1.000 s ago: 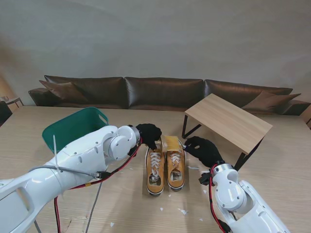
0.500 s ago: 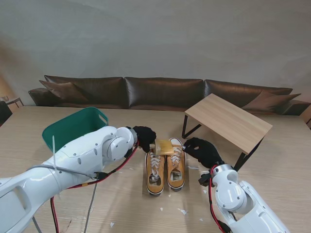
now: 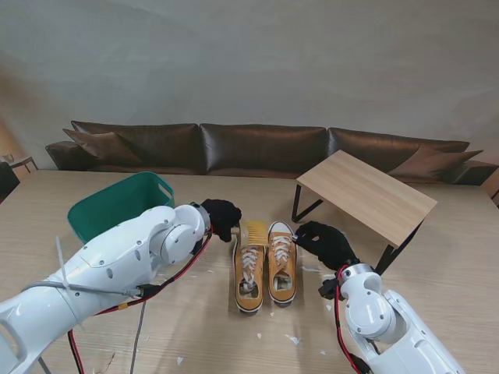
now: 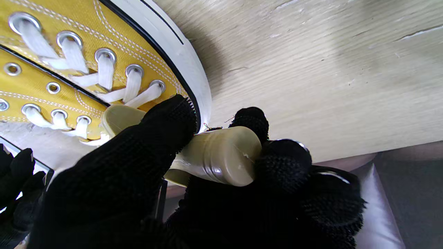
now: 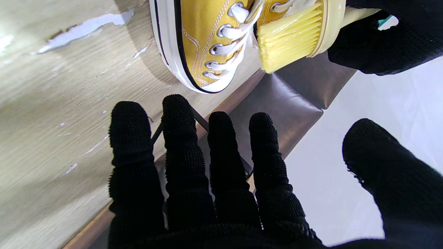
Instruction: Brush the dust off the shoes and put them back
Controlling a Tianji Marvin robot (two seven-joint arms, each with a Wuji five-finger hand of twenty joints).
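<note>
Two yellow canvas shoes with white laces stand side by side mid-table, the left shoe (image 3: 249, 274) and the right shoe (image 3: 281, 266). My left hand (image 3: 221, 216) in its black glove is shut on the cream handle (image 4: 214, 155) of a yellow-bristled brush (image 3: 255, 232), whose head lies over the toe of the left shoe. The bristles (image 5: 289, 36) show beside a shoe's laces (image 5: 233, 33). My right hand (image 3: 326, 241) rests open just right of the right shoe's toe, fingers (image 5: 188, 162) spread and holding nothing.
A green bin (image 3: 117, 204) stands at the left behind my left arm. A small wooden side table (image 3: 366, 195) on black legs stands at the right, just beyond my right hand. White scraps (image 3: 293, 339) lie on the tabletop (image 3: 437, 265) near me.
My left hand has drawn the brush leftward, from over the right shoe's toe across to the left shoe's toe. The right hand and both shoes have stayed put.
</note>
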